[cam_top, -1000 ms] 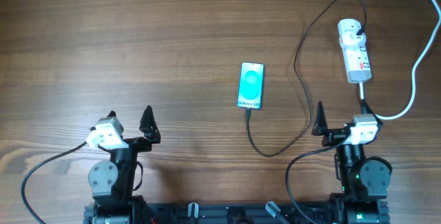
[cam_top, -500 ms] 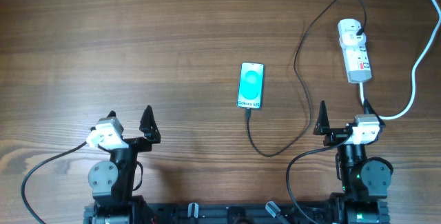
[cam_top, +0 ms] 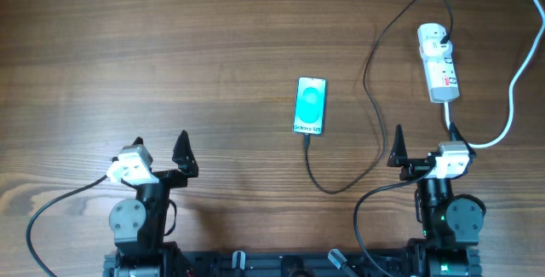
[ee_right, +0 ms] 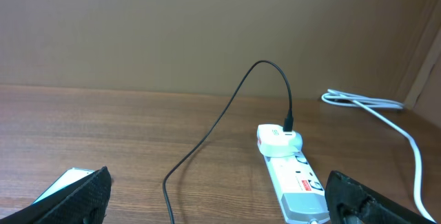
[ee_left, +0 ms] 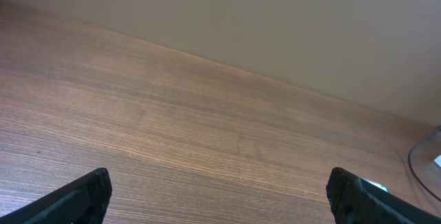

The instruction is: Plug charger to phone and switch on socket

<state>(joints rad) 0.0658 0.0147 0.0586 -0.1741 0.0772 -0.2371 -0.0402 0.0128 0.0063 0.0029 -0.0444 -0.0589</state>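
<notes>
a brown wood-grain worktop (cam_top: 170,38) spreads below and ahead of both the left pincer (ee_left: 219,182) and the right pincer (ee_right: 219,182), its grain running crosswise with darker streaks. beyond each pincer, where the worktop ends, a plain beige wall (ee_left: 289,17) rises. ahead and far right of the right pincer, a paler tan upright panel (ee_right: 431,31) meets that wall.
</notes>
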